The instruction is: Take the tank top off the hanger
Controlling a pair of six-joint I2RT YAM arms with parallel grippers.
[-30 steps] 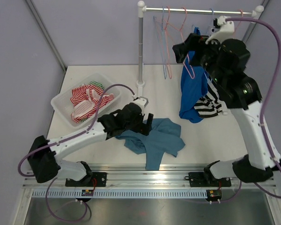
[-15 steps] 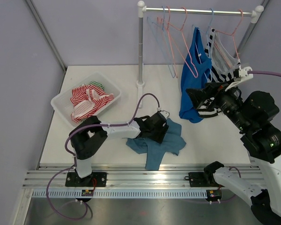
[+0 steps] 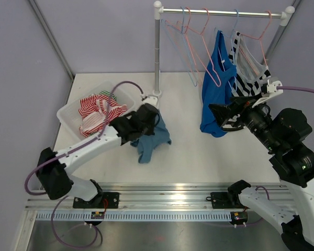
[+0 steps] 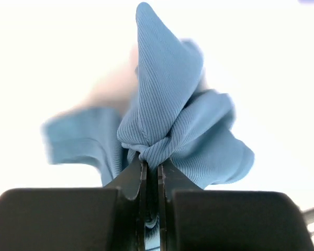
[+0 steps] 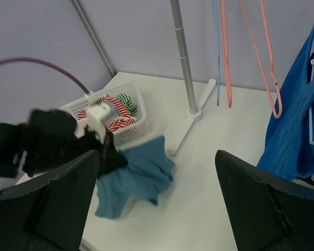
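Tank top (image 3: 149, 138) in pale blue hangs bunched from the left gripper (image 3: 142, 124), just left of centre in the overhead frame. It is raised above the table (image 3: 209, 157) and close beside the basket (image 3: 68, 119) of striped clothes at centre left. It is on no hanger, so I judge the removal done for this garment and the step in hand to be carrying it away. The next move seems to call for swinging it over the basket and parting the fingers so it drops in. The left wrist view shows what the overhead one cannot: both fingers pressed together on a knot of ribbed cloth. The right gripper (image 3: 218, 116), at centre right, has its fingers spread with nothing between them, which its own wrist view makes plain. It sits just beside a darker blue top (image 3: 215, 89) and a striped top (image 3: 248, 86) on hangers under the rail (image 3: 220, 11) at upper right. Whether the held cloth's lowest fold touches the table I cannot tell.
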